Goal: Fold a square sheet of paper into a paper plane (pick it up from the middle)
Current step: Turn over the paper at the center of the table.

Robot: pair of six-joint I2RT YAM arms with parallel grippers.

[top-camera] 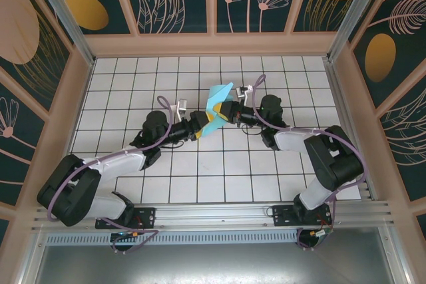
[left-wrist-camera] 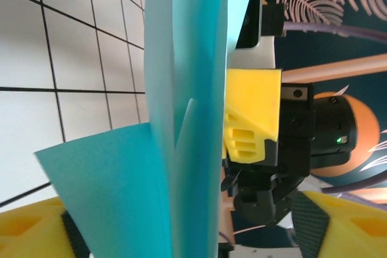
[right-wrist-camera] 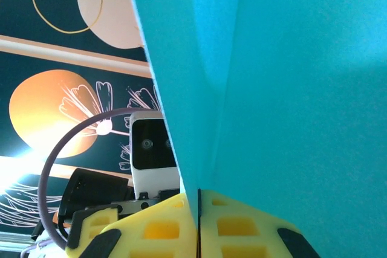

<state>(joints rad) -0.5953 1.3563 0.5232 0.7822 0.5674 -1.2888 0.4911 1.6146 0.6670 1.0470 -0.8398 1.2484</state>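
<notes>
The paper plane (top-camera: 217, 103) is folded turquoise paper held up off the table between my two arms. My right gripper (top-camera: 231, 112) is shut on its folded edge; in the right wrist view the yellow pads (right-wrist-camera: 158, 231) meet on the paper (right-wrist-camera: 290, 89). My left gripper (top-camera: 202, 124) reaches in from the left. In the left wrist view its yellow fingers (left-wrist-camera: 27, 228) stand wide apart on either side of the upright paper (left-wrist-camera: 181, 107), so the left gripper (left-wrist-camera: 190, 225) is open around it. The right gripper's fingers (left-wrist-camera: 254, 113) pinch the paper just beyond.
The white tiled table (top-camera: 200, 171) lies below both arms. Wooden-framed patterned walls (top-camera: 213, 44) close in the back and sides. The two wrists are close together near the middle of the table, and the left wrist camera (right-wrist-camera: 151, 149) sits right behind the paper.
</notes>
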